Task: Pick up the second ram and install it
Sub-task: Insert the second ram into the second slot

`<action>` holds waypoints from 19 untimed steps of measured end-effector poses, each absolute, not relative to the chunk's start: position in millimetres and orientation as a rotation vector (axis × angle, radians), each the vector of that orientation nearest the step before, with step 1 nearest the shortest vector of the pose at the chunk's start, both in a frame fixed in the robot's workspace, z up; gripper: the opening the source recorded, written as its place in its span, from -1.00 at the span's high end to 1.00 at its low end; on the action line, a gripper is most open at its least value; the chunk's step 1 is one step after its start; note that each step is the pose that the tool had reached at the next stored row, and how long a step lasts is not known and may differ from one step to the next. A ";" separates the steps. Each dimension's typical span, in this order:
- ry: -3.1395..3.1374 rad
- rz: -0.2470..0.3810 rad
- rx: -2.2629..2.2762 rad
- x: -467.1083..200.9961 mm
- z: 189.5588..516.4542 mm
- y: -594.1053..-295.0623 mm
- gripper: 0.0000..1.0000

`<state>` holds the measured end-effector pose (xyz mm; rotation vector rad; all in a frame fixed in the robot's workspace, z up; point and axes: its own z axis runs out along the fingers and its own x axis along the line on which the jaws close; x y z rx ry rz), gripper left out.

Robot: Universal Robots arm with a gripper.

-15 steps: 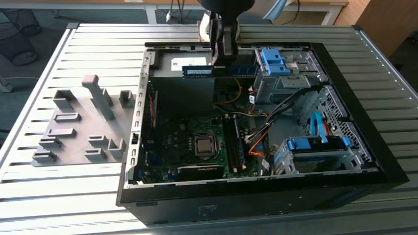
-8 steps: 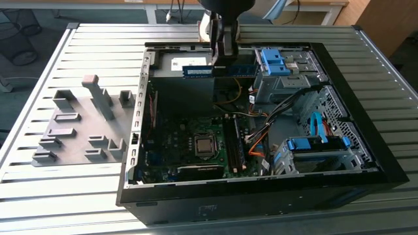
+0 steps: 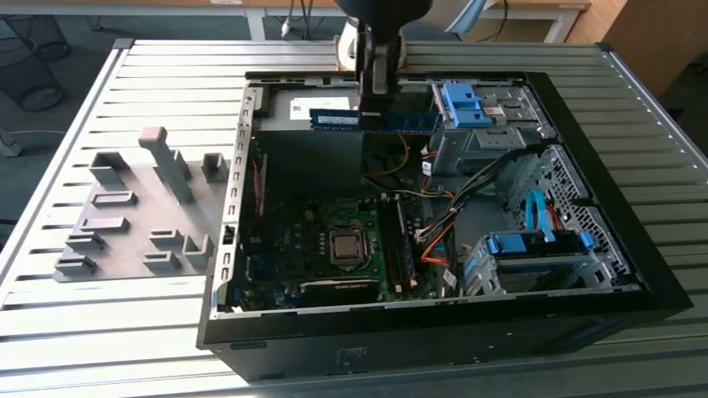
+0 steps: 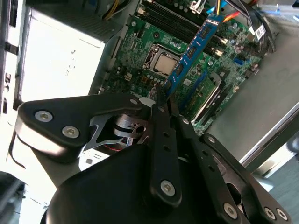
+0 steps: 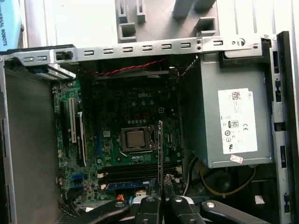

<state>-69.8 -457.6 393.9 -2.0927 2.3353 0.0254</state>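
My gripper point(image 3: 376, 114) hangs over the back of the open computer case point(image 3: 619, 274), above the memory slots. It is shut on the second ram point(image 3: 332, 120), a blue-green stick held level by its middle. In the second wrist view the ram point(image 4: 194, 46) runs out from between the fingers point(image 4: 161, 105) over the motherboard point(image 4: 154, 42). The first wrist view shows the ram point(image 5: 160, 149) edge-on, held by the gripper point(image 5: 161, 198) above the long memory slots point(image 5: 135, 172) beside the processor socket point(image 5: 135, 139).
A grey plate with holder blocks point(image 3: 133, 224) lies on the slatted table at the exterior view's left of the case. Inside the case are the grey power supply point(image 5: 233, 121), blue drive caddies point(image 3: 465, 104) point(image 3: 536, 243) and loose cables point(image 3: 443, 224).
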 end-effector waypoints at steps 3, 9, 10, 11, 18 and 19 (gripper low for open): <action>2.391 0.025 -2.028 -69.8 393.4 -457.6 0.73; 2.496 0.025 -1.897 -69.8 392.0 -457.6 0.73; 2.510 0.024 -1.878 -69.8 391.7 -457.5 0.73; 2.518 0.024 -1.866 -69.8 391.5 -457.5 0.73; 2.535 0.024 -1.843 -69.8 388.6 -456.0 0.73; 2.538 0.024 -1.839 -69.8 388.4 -456.0 0.73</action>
